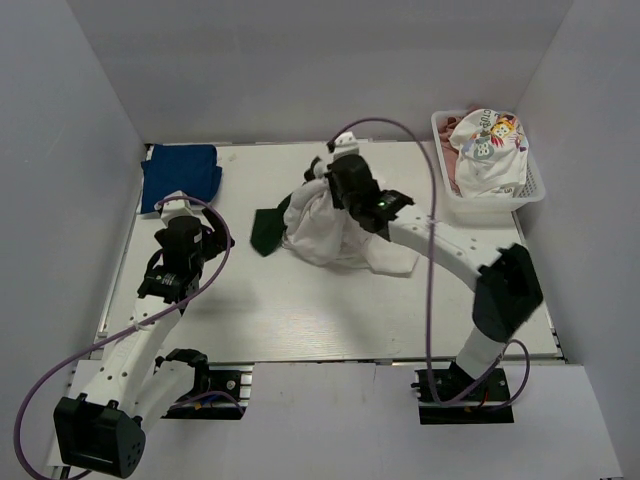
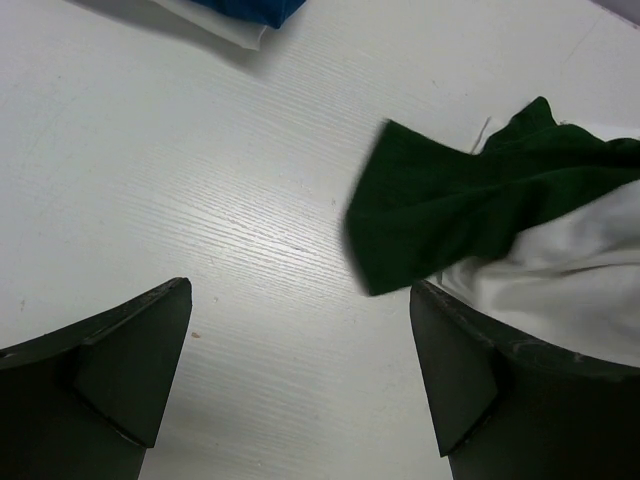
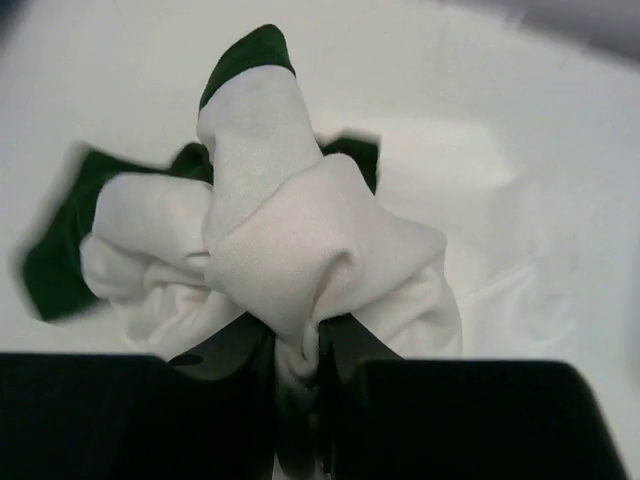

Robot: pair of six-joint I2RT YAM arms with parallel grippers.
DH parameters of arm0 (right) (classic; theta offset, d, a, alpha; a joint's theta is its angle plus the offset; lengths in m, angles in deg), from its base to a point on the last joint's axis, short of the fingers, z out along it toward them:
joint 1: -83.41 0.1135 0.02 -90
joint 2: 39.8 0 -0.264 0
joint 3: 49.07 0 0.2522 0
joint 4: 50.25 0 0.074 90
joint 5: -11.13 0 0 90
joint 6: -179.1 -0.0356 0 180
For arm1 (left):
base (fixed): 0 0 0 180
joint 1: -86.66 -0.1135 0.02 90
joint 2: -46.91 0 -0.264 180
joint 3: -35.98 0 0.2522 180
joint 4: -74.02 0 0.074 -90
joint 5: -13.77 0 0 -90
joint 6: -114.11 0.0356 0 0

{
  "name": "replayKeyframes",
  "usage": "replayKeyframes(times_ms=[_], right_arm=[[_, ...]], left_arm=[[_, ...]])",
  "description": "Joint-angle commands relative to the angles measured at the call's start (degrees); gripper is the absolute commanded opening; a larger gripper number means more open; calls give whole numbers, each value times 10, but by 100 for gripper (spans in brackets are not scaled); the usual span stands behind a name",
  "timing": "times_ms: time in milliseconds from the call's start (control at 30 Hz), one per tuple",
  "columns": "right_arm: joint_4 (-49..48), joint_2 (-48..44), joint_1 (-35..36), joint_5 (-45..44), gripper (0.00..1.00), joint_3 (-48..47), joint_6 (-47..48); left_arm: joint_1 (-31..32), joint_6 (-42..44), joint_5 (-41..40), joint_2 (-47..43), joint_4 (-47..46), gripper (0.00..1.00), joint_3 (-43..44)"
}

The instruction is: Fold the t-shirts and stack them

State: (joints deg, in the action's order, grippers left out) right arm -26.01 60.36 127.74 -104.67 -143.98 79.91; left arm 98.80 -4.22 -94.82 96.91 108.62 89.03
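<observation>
A crumpled white t-shirt [image 1: 335, 235] lies bunched at the table's middle with a dark green sleeve sticking out at its left. My right gripper [image 3: 297, 345] is shut on a fold of the white t-shirt [image 3: 300, 250] and lifts it in a bunch; green cloth [image 3: 60, 250] shows behind. My left gripper [image 2: 300, 370] is open and empty over bare table, just left of the green sleeve. A folded royal-blue t-shirt [image 1: 180, 175] lies at the far left corner. More tees [image 1: 487, 150] fill the basket.
A white lattice basket [image 1: 535, 190] stands at the far right corner. White walls close in the table on the left, back and right. Purple cables loop from both arms.
</observation>
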Motion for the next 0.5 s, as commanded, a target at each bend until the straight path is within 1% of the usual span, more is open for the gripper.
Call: replayKeyframes(times_ms=[0,33,167,200,233,267,300,333,367,400,433,467], right_arm=[[-97,-110,-20,-80,0,-36,66],[-121,-113,-26,-88,0,-70,84],[-114,-107,-83,-121,0,-173,129],[-113,-89,-103,-123,0,-212,148],[-109,-85,-113,-130,0,-232,159],[-108,-78,-135,-130,0,-288,165],[-107,-43,-157,-137,0,-328,183],[-107,-43,-180,-144,0,-328,183],[-106,-32,-193,-144,0,-386,194],[-106,-14,-205,-149,0,-406,204],[-106,-3,-239,-152,0,-421,209],[-90,14,-251,-157,0,-449,213]], left_arm=[[-2,-1,5,-14,3,100,15],[-2,-1,5,-14,3,100,15],[-2,-1,-6,-14,3,100,15],[-2,-1,-6,-8,3,100,15],[-2,-1,-12,-8,3,100,15],[-2,-1,-12,-1,3,100,15],[-2,-1,-17,5,9,100,20],[-2,-1,-17,5,9,100,20],[-2,-1,-17,11,9,100,20],[-2,-1,-17,11,9,100,20],[-2,-1,-23,16,9,100,20],[-2,-1,-23,22,9,100,20]])
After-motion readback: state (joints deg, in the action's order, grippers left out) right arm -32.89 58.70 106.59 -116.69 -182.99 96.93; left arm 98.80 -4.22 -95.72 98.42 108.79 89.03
